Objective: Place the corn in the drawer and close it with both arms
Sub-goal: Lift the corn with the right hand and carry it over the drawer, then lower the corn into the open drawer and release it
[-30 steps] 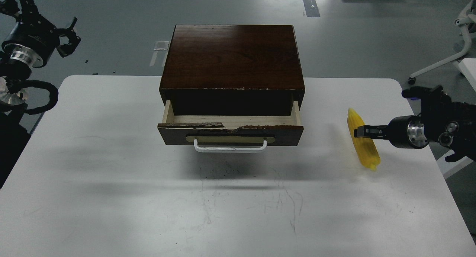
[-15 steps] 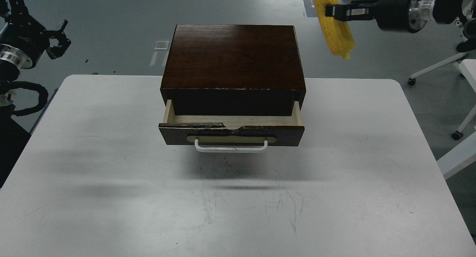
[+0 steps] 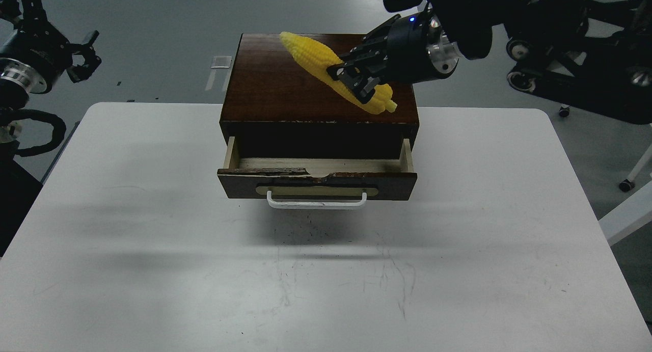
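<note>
My right gripper (image 3: 352, 79) is shut on the yellow corn (image 3: 315, 56) and holds it in the air over the top of the dark brown box (image 3: 285, 87), slanting from upper left to lower right. The drawer (image 3: 317, 178) is pulled partly out below it, with its pale wood inside showing and its white bar handle (image 3: 316, 201) facing me. My left gripper (image 3: 84, 54) is raised at the far left, off the table, with open fingers and nothing in it.
The box stands at the back middle of the white table (image 3: 153, 250). Black robot parts and chair bases (image 3: 575, 82) fill the upper right beyond the table. The grey floor lies behind.
My right arm has carried the corn from low at the right leftward and up over the box top, turning it to a slant. The left arm has barely moved.
</note>
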Controlling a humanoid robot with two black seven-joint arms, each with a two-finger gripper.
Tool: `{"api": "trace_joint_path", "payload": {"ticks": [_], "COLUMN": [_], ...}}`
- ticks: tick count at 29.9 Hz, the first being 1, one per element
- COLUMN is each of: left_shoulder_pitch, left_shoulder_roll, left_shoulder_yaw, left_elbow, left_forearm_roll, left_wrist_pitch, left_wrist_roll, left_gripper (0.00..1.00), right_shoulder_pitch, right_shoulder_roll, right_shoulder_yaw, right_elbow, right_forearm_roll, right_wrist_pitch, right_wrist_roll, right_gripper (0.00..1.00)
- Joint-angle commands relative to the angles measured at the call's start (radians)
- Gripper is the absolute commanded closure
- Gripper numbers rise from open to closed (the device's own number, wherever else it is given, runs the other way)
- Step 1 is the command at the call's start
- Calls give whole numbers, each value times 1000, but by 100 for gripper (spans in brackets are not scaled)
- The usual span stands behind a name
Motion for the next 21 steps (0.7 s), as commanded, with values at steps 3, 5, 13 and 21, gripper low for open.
{"api": "trace_joint_path", "payload": {"ticks": [3, 5, 13, 21], "left_shoulder_pitch": [1, 2, 1, -4], "left_shoulder_roll": [0, 0, 23, 29], "left_shoulder_yaw": [0, 0, -10, -5], "left_elbow": [-2, -2, 1, 1], "left_forearm_roll": [0, 0, -5, -2], "left_wrist_pitch": [0, 0, 0, 0], "left_wrist_roll": [0, 0, -5, 3], "left_gripper": [2, 2, 2, 2], "right_shoulder_pitch": [-24, -36, -71, -94], "right_shoulder_roll": [60, 77, 83, 92], "right_shoulder_yaw": [-9, -20, -49, -51], "right_elbow": [1, 1, -8, -13], "right_forearm_roll": [-80, -107, -152, -152], "right_wrist_pitch": [0, 0, 0, -2], "right_wrist_roll": [7, 7, 48, 47], "right_gripper": [85, 83, 63, 39]}}
